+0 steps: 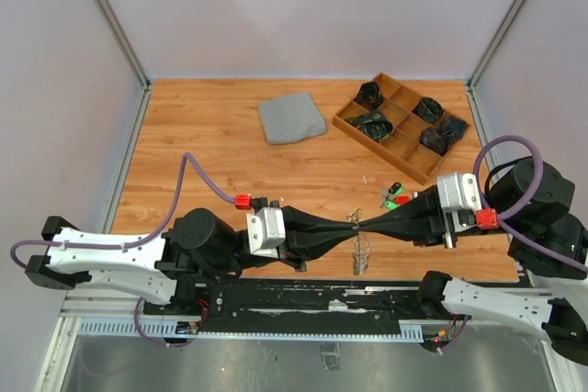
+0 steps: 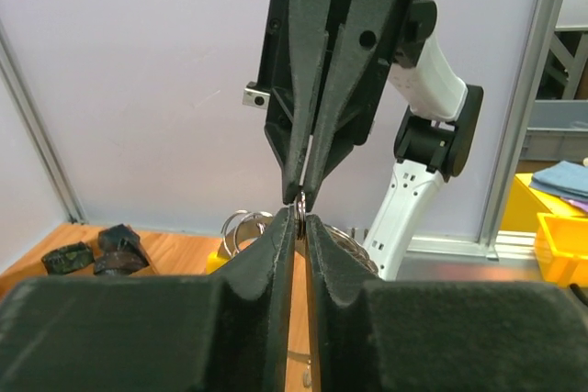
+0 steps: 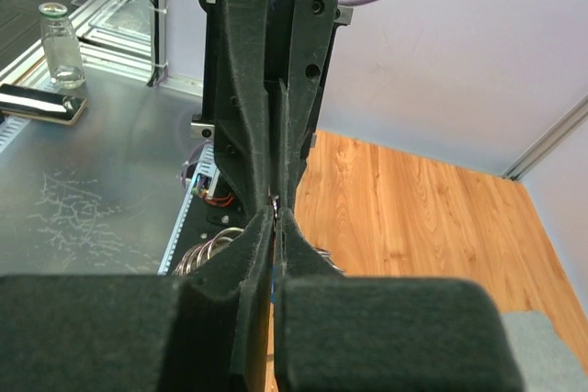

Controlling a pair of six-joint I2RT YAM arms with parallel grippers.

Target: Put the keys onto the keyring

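Top external view: two black-fingered arms meet tip to tip above the near edge of the wooden table. The left gripper and right gripper are each pinched on the same stretch of wire of the thin, silvery, coiled metal keyring, whose loops dangle just below the meeting point. Both wrist views show the finger pairs drawn almost together with only the wire between them. The small metal keys with green, red and black plastic heads lie on the boards just beside the right arm, not yet threaded. A folded grey cloth and a compartmented wooden tray sit well behind. The step in hand appears to be securing the ring between two grips. Doing it well likely means one gripper holding firm while the other lets go gently to fetch a key, so the ring neither twists nor drops.
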